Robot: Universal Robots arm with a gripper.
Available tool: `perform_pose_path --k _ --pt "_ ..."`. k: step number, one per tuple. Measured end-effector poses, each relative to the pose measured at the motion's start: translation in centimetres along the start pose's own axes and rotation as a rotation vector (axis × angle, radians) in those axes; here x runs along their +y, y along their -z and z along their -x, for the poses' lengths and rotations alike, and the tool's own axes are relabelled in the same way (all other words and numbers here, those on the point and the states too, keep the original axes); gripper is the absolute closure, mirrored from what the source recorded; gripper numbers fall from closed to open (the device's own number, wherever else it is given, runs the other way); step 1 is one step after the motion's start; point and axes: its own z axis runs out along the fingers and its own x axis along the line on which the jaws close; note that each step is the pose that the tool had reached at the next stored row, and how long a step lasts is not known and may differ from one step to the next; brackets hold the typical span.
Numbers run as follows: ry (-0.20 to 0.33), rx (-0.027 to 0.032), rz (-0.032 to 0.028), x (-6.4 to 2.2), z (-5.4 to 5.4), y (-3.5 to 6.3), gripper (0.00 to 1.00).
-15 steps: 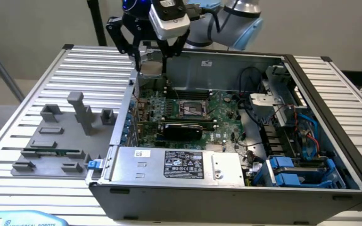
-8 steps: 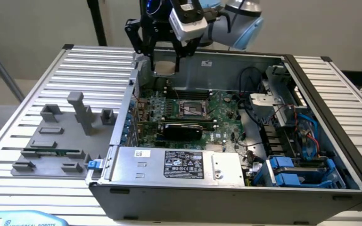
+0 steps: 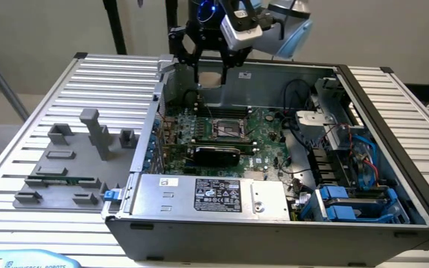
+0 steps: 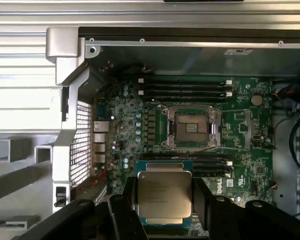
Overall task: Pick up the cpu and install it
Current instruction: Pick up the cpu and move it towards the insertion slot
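Between fingers [image 4: 128, 202]: cpu [image 4: 164, 196], seemingly gripped, above case [image 4: 65, 47].

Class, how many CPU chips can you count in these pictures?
1. The cpu is clamped in the gripper, above the green board. The board's socket holds none; other chips may be hidden.

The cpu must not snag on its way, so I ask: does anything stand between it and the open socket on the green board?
Nothing visible does. The silvery-grey square cpu, gripped between the black fingers, hangs above the green board. The dark metal-framed socket lies uncovered, with no cable or part across it.
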Motion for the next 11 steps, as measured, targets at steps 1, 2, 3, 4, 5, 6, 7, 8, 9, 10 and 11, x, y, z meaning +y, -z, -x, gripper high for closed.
perform_pose_path --k 1,2,3,4,5,6,7,8,9,10,11 --pt "0.0 0.0 0.0 0.3 0.3 -0.21 0.45" --pt "0.0 0.0 0.0 0.59 0.7 -0.42 0.45" --pt "0.0 0.0 0.0 0.9 1.1 -0.64 0.45" --pt "0.0 0.0 0.0001 1.19 1.4 -0.85 0.45" --pt "0.0 0.0 0.0001 1.49 1.8 -1.06 0.45" --pt "0.0 0.0 0.0 1.81 2.1 -1.28 0.45" --pt "0.0 0.0 0.0001 2.11 2.5 -1.5 0.45" --pt "0.0 0.0 0.0001 2.42 2.8 -1.71 0.45" --pt "0.0 0.0 0.0 2.72 3.1 -1.92 0.45" --pt "0.0 0.0 0.0001 3.02 3.4 -2.13 0.45" --pt "0.0 0.0 0.0001 3.32 3.7 -2.35 0.45"
